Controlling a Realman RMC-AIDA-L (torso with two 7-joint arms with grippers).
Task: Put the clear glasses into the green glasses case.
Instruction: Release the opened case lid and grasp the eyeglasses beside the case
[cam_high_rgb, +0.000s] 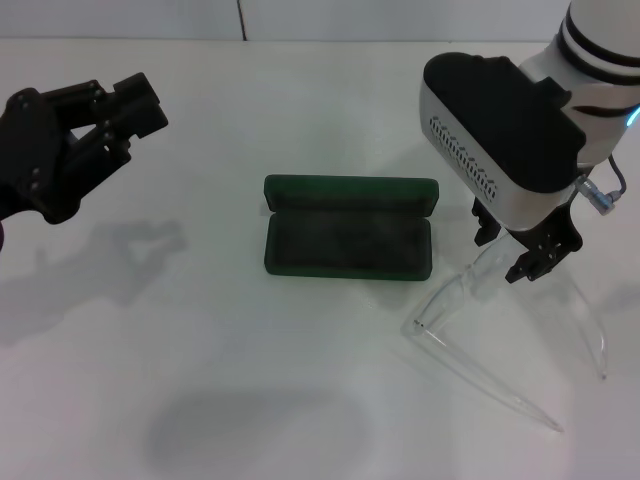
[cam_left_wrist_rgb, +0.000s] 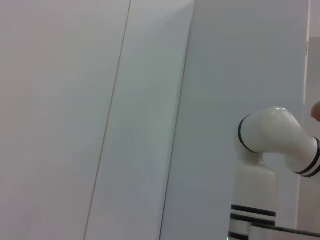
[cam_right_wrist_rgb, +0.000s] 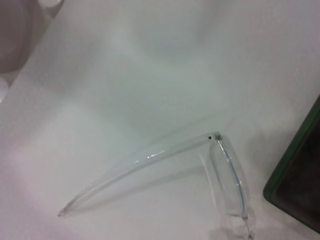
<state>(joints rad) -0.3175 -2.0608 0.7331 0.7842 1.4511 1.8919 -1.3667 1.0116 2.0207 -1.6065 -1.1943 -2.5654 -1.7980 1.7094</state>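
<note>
We see bright, even overhead light on the white table (cam_high_rgb: 300, 120). Soft grey shadows pool at 7 and 9 o'clock in the head view. The clear glasses (cam_right_wrist_rgb: 220, 170) look softly blurred from the right wrist, with faint glints.

A plain white table (cam_high_rgb: 300, 120) meets a pale wall (cam_left_wrist_rgb: 75, 100).

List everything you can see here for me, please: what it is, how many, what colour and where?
green glasses case: one, dark green, lid open, middle of the table.
clear glasses: one pair, colourless, arms unfolded, on the table to the right of the case.
table: one, white, under everything.
left gripper: one, black, raised at the far left, away from both things.
right gripper: one, black on a white arm, right above the glasses' front.
</note>
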